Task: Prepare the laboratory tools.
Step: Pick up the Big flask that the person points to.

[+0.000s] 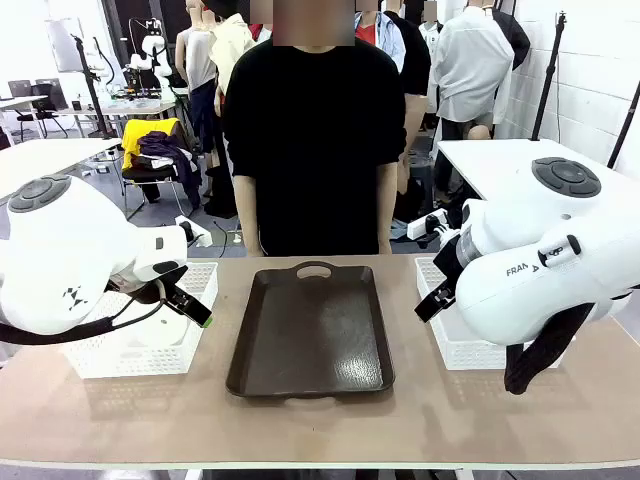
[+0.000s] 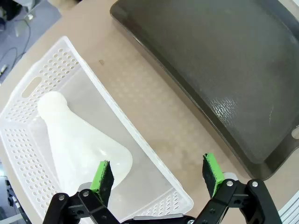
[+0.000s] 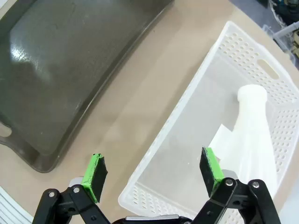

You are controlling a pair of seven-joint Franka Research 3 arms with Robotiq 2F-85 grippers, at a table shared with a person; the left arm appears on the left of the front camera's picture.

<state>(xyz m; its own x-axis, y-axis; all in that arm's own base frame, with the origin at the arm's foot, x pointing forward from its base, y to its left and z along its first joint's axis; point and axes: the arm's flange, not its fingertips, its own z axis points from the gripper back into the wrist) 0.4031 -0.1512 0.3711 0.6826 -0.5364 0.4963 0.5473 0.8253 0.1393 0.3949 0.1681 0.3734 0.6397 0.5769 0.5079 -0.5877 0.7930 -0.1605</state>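
Two grippers hang above the counter (image 1: 320, 425), fingers spread open and holding nothing: the left gripper (image 2: 157, 175) over a corner of the left basket (image 2: 21, 109), the right gripper (image 3: 153, 172) over an edge of the right basket (image 3: 285, 84). Each basket holds one flask lying on its side, the left flask (image 2: 79, 140) and the right flask (image 3: 252, 135). Between the baskets lies the dark tray (image 1: 312, 330); beyond it stands a person (image 1: 312, 150).
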